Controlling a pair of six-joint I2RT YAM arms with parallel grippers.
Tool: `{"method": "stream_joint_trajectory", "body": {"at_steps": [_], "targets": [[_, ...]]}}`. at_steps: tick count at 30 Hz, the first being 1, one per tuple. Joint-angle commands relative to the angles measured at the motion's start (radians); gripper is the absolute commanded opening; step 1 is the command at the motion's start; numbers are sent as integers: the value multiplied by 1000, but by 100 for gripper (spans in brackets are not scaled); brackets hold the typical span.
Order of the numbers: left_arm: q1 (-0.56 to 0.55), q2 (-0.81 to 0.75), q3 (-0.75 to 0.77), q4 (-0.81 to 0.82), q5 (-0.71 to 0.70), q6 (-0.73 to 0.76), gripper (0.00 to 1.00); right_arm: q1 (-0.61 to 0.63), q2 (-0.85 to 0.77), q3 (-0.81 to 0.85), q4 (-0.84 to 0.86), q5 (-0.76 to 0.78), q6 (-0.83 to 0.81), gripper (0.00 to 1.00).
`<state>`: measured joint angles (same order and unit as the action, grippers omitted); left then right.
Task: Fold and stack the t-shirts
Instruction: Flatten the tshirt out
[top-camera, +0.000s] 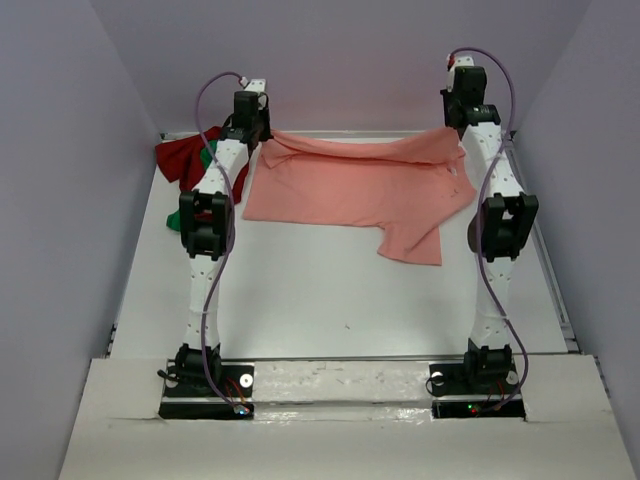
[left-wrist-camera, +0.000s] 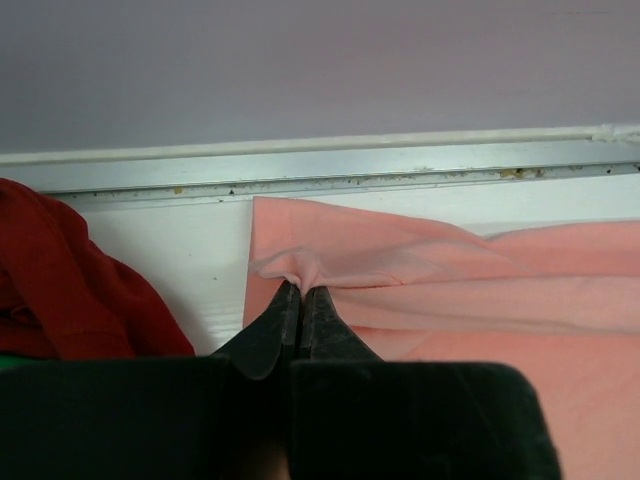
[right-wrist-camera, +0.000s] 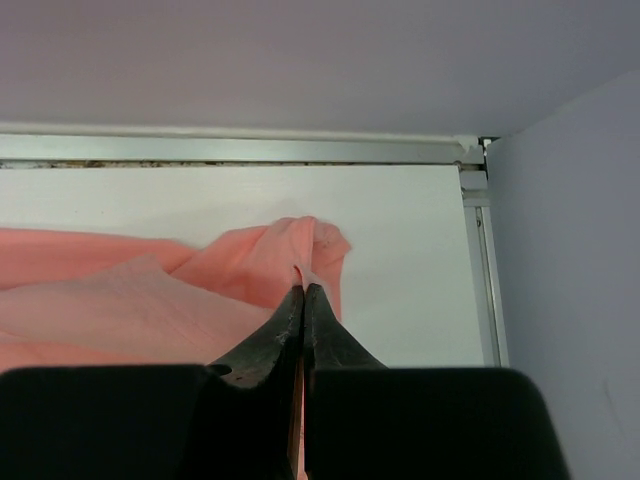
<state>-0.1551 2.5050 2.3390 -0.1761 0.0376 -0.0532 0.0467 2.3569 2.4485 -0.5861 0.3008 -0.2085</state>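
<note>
Left pincer (left-wrist-camera: 300, 287), right pincer (right-wrist-camera: 303, 287) clamped on 1 pink t-shirt (top-camera: 350, 185) | 1 red t-shirt (top-camera: 180, 158) | 1 green t-shirt (top-camera: 209, 151)

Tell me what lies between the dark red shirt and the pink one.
Only a strip of bare white table separates the dark red shirt from the salmon-pink shirt; the left wrist view shows it.

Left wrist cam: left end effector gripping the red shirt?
No, the left end effector pinches the pink shirt; red shirt lies apart.
</note>
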Motion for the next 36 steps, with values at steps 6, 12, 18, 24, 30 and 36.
{"method": "stream_joint_trajectory", "body": {"at_steps": [6,12,18,24,30,36], "targets": [[0,-216,-134,58,1,-28,0,-4,-177,-72,57,41,29,0],[-78,-487,-248,26,-60,46,0,15,-505,-193,94,52,20,0],[-222,-809,-339,-33,-192,49,0,142,-893,-488,245,158,-54,0],[-401,-1167,-519,-84,-333,27,0,349,-1164,-574,181,339,-83,0],[-578,-1425,-621,-180,-441,4,0,387,-1343,-561,105,377,-66,0],[-621,-1681,-698,-318,-403,-57,0,387,-1384,-366,-14,362,-39,0]]}}
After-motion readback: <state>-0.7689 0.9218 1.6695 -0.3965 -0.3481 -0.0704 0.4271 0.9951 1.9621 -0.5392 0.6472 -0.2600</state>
